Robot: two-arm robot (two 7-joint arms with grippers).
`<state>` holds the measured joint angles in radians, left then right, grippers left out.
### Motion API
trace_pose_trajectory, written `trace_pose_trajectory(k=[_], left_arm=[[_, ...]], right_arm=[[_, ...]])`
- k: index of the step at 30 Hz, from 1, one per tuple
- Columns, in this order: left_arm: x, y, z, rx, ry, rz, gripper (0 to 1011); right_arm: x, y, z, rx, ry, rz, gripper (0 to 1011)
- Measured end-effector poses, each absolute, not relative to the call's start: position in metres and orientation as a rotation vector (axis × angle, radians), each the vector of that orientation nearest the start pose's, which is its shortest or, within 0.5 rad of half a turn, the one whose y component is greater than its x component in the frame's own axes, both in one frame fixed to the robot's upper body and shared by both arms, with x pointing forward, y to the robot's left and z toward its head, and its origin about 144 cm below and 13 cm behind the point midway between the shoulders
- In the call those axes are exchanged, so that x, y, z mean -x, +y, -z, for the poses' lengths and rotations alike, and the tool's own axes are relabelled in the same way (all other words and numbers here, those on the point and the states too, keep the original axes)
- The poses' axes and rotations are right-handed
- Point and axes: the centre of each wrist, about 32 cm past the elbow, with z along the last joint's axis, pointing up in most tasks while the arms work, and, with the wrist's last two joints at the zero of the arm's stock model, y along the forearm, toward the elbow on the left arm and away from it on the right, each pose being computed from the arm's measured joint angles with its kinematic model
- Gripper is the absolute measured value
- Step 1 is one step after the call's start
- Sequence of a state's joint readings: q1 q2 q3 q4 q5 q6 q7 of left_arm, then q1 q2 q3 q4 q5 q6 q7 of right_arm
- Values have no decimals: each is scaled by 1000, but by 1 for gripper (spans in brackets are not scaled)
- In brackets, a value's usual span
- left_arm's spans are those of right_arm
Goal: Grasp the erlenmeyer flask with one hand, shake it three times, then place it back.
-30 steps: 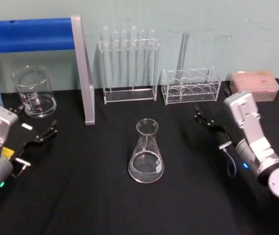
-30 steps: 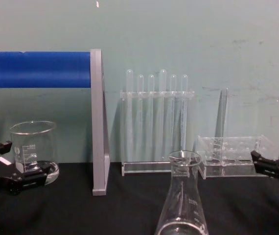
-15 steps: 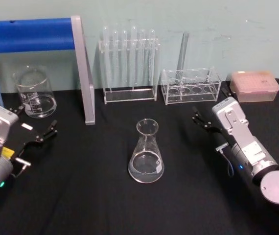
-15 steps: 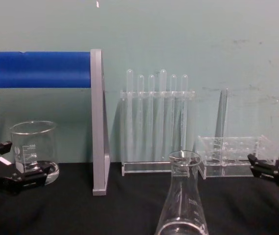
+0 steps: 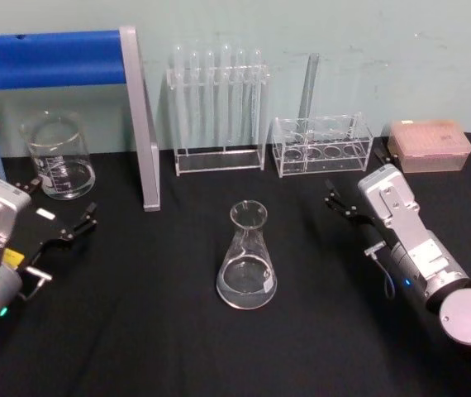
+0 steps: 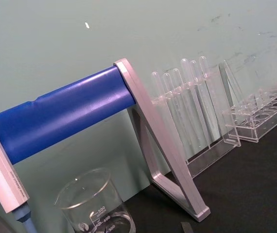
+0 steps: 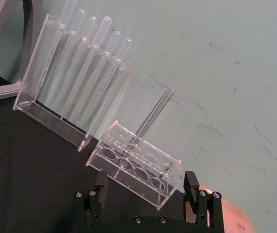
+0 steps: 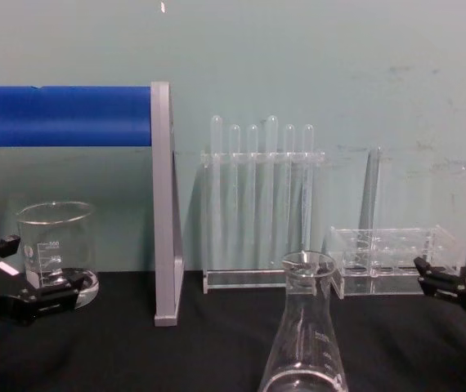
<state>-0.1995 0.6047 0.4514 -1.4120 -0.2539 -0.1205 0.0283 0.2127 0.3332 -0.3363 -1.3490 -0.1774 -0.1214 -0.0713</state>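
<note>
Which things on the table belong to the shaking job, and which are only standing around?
Belong to the job:
- erlenmeyer flask, upright at the centre of the black table
- right gripper, open, to its right
- left gripper, open, parked at the left

Only standing around:
- beaker
- test tube rack
- low clear rack with one tube
- pink tip box
- blue stand

beaker (image 5: 58, 157) back left | blue-barred stand (image 5: 62, 59) | tube rack (image 5: 217, 112) | low rack (image 5: 322, 145) | pink box (image 5: 430, 145) back right
</note>
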Motion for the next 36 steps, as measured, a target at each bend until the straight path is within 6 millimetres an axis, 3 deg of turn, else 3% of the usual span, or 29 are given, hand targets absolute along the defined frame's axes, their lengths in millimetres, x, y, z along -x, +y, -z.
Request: trace_pose_trajectory(k=[36], left_arm=[[-489,310,-1140,-305,-285,-1248,1001]], right_arm=[[-506,-248,-1131,347,-491,1302,1003]])
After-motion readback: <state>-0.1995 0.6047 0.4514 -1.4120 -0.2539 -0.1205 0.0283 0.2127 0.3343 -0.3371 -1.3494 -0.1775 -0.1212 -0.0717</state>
